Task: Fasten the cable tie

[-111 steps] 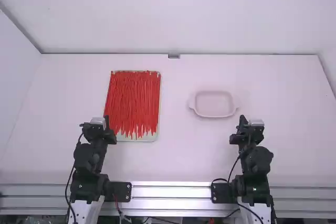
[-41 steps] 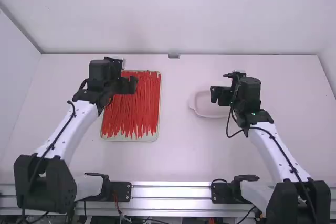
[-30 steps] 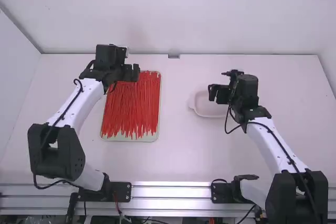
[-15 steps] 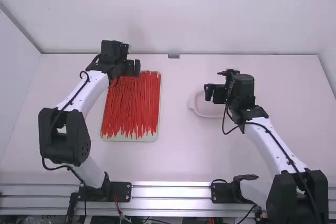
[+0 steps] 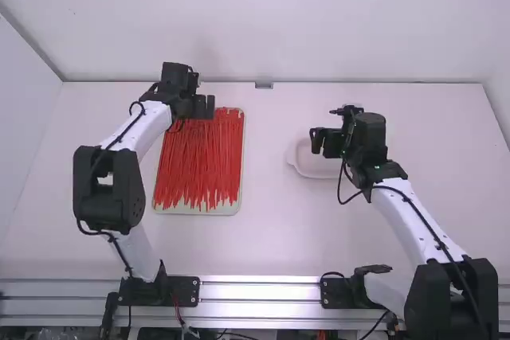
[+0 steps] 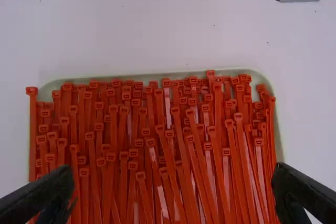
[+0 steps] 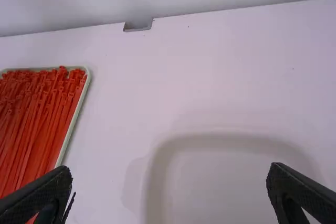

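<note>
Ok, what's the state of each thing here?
left claw: open, empty, over the far end of the tray.
right claw: open, empty, over the white dish.
cable ties: straight, unfastened, piled in the tray.
tray: full of ties.
white dish: nothing seen in it.

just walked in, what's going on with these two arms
Two robot arms are setting up to fasten a cable tie. The left gripper hovers over the far end of a tray heaped with red cable ties, jaws wide open, nothing picked up yet. The right gripper hangs over an empty white dish, jaws open too.
</note>
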